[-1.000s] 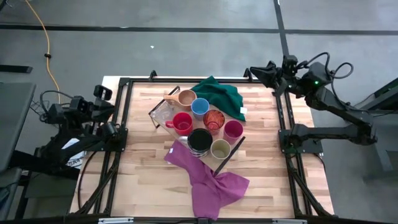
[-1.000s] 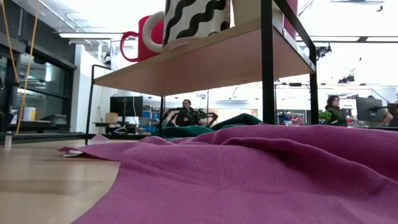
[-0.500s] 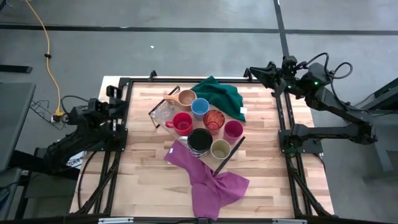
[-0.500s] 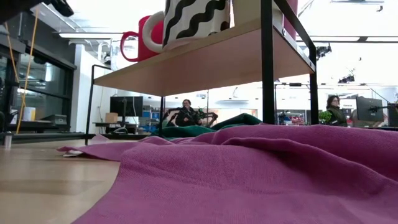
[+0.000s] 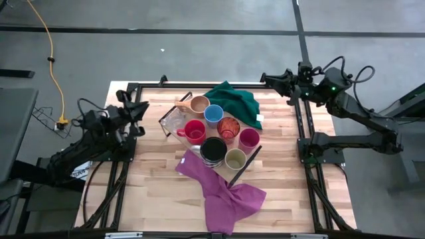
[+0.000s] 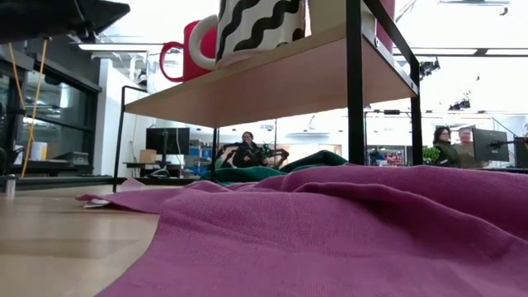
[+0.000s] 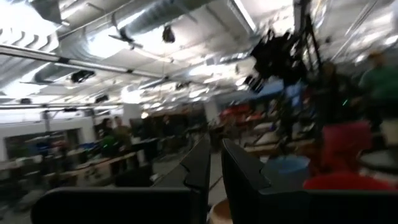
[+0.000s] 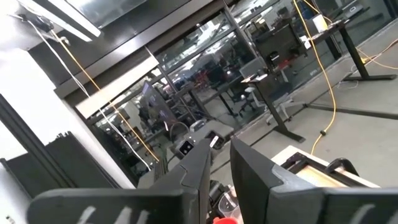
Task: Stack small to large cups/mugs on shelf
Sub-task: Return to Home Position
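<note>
Seen from above, eight cups stand clustered on the shelf point(image 6: 272, 82), which lies slantwise at the middle of the wooden surface point(image 5: 153, 192). The clear glass mug point(image 5: 172, 120) and tan cup point(image 5: 199, 104) are at its far-left end. Next come the red mug point(image 5: 194, 131), blue cup point(image 5: 213, 114) and orange patterned cup point(image 5: 228, 127). The black mug point(image 5: 213, 150), olive-beige cup point(image 5: 236, 159) and magenta cup point(image 5: 249, 138) sit toward the near-right end. A green cloth point(image 5: 236, 103) lies just beyond the shelf on the far side, and a purple cloth point(image 5: 222, 192) trails away from its near end. The left tool point(image 5: 141, 107) has shifted a little inward and down to hang over the surface's left edge, well apart from the cups, its fingers pressed together with only a slit between them. The right tool point(image 5: 264, 77) has stayed still above the far-right corner, its fingers likewise pressed together and empty. With every cup on the shelf and both arms clear of it, the left arm seems to be starting to work while the right stays still. No brand, label or writing can be read; the black mug shows only white wavy stripes.
</note>
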